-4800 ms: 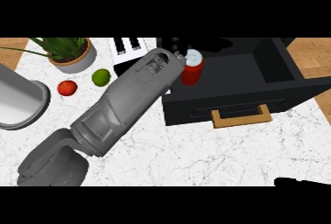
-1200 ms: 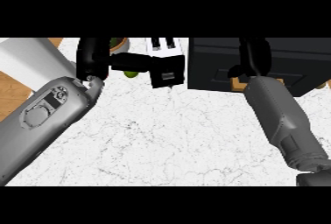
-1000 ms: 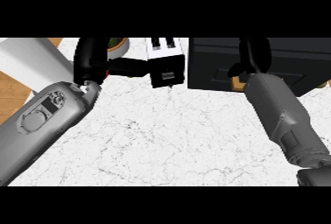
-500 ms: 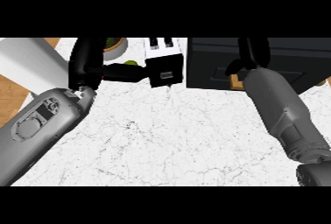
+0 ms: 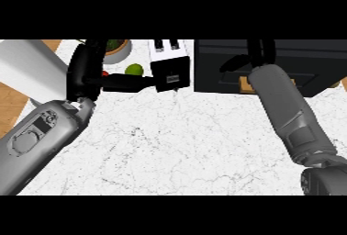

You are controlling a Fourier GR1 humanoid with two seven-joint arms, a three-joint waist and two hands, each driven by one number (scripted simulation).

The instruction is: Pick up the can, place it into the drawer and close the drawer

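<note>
Presently, the left hand (image 5: pixel 88 69) is showing at the upper left of the head view, its black back rising from the grey left forearm (image 5: pixel 41 137), with a dark thumb or finger reaching rightward toward the black-and-white toaster (image 5: pixel 169 62); whether its fingers are curled or straight cannot be told. Right hand (image 5: pixel 254 55) is lying against the front of the black drawer unit (image 5: pixel 291 55), a thumb jutting to the left and the fingers running up out of view, so its state cannot be told either; the right forearm (image 5: pixel 291 114) is crossing the counter's right side and covering part of a tan handle (image 5: pixel 245 85) on the drawer front. Can: not visible anywhere, its place cannot be told. White marble counter (image 5: pixel 183 147) is lying bare between the two forearms, giving broad open room in the middle and toward the near edge; wooden floor is showing past its left edge. Just beside the left hand, a green lime (image 5: pixel 135 69) and a sliver of a red fruit (image 5: pixel 104 73) are sitting, with a potted plant (image 5: pixel 116 47) behind them and a large pale cylinder (image 5: pixel 30 62) at the far left.
</note>
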